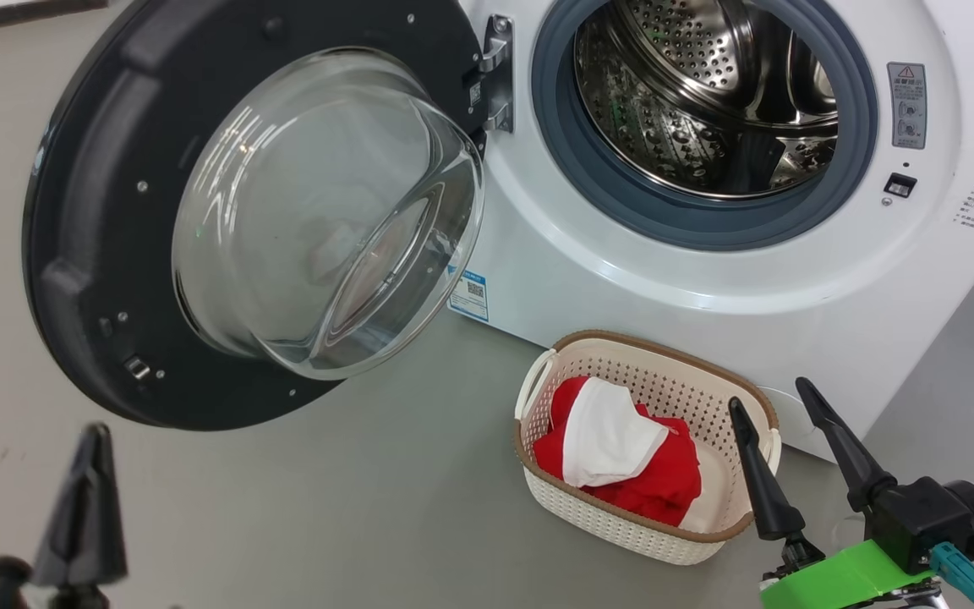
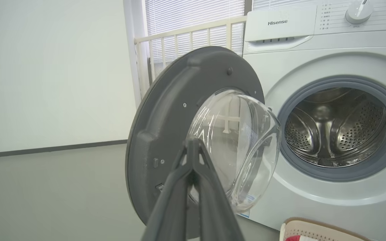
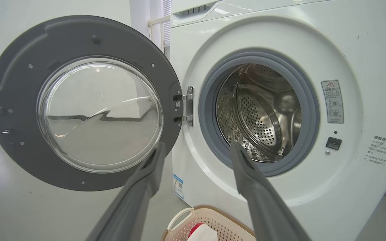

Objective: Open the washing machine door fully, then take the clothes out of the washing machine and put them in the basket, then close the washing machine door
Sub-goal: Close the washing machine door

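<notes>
Looks down on the white front-loading washing machine [image 1: 588,279] with the washing machine door [image 1: 284,220] swung wide to the robot's left, inner face and bulging glass bowl turned toward the camera. Shows the steel drum [image 1: 707,93] bare of fabric as far as visible, and the clothes [image 1: 622,457], red and white, heaped in the basket [image 1: 622,529] on the floor just in front of the machine. Leaves, judging from that, only the closing of the door. Places the left gripper [image 1: 96,436] low at the left of the head view, fingers pressed together and pinching nothing, near the door's lower edge but seemingly not touching it. Aims, in the left wrist view, at the door's inner face beside the glass. Places the right gripper [image 1: 770,395] at the lower right, fingers spread wide and empty, just beside the basket. To close well: use the joined left fingers as a blunt pusher, reach around to the door's outer face, and bear on the dark rim at the side far from the hinge [image 1: 495,72], never on the glass. Sweep in an arc about the hinge toward the grey rubber ring [image 1: 563,169]. Keep the right arm and the basket out of the door's path. Finish with a firm press until latched, or risk leaving the door ajar.
</notes>
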